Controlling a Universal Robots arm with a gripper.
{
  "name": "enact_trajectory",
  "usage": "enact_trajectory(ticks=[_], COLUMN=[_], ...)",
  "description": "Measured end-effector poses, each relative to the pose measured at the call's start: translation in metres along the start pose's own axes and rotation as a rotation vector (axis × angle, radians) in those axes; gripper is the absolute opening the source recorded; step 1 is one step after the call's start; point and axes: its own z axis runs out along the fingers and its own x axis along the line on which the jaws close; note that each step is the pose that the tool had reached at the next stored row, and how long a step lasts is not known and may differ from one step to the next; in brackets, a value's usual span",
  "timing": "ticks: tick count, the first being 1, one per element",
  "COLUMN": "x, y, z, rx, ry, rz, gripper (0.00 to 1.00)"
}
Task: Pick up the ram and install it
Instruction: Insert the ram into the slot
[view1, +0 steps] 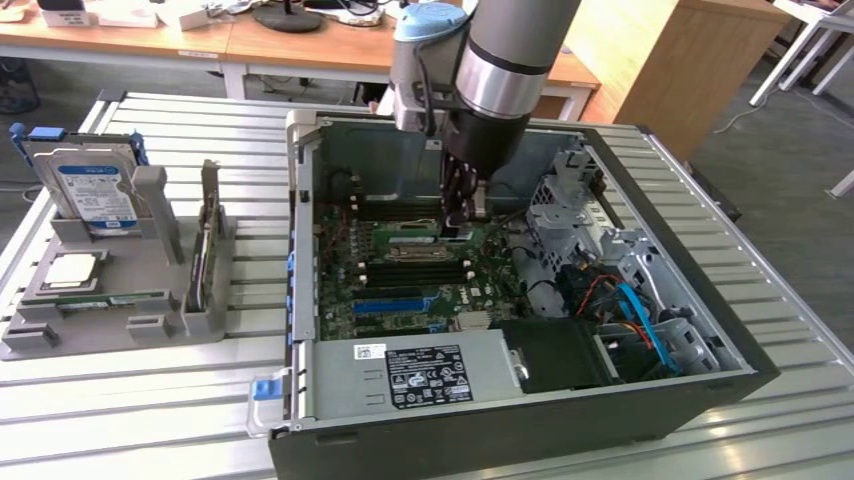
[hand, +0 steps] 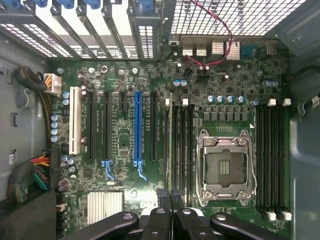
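The ram (hand: 170, 145) is a thin green stick seen edge-on. It is held above the board, seen against the empty black slots between the blue slot (hand: 138, 125) and the CPU socket (hand: 223, 167). My gripper (hand: 171, 196) holds the end of the ram that lies away from the rear brackets, black fingertips closed on it. In the exterior view the gripper (view1: 462, 228) reaches down into the open computer case (view1: 694, 330), just above the motherboard.
More empty black memory slots (hand: 270, 160) lie beyond the socket. Drive cages and blue and orange cables (view1: 627, 300) crowd the case on the exterior view's right. The power supply (view1: 420, 375) fills its near side. A grey rack with a hard drive (view1: 91, 190) stands at the exterior view's left.
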Motion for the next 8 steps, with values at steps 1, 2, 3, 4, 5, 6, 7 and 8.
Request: enact_trajectory(ticks=[1,2,3,4,5,6,7,8], x=[0.0000,0.0000,0.0000,0.0001,0.0001,0.0001,0.0001,0.0001], y=[0.0000,-0.0001,-0.0001,-0.0001,-0.0002,-0.0002,-0.0002,-0.0002], z=[0.0009,0.0017,0.0025,0.0034,0.0042,0.0051,0.0059,0.0067], rx=[0.0000,0.0000,0.0000,0.0000,0.0000,0.0001,0.0000,0.0000], ry=[0.0000,0.0000,0.0000,0.0000,0.0000,-0.0001,0.0000,0.0000], rz=[0.000,0.000,0.000,0.000,0.000,0.000,0.000,0.000], gripper=[0.12,0.12,0.12,0.12,0.12,0.12,0.12,0.12])
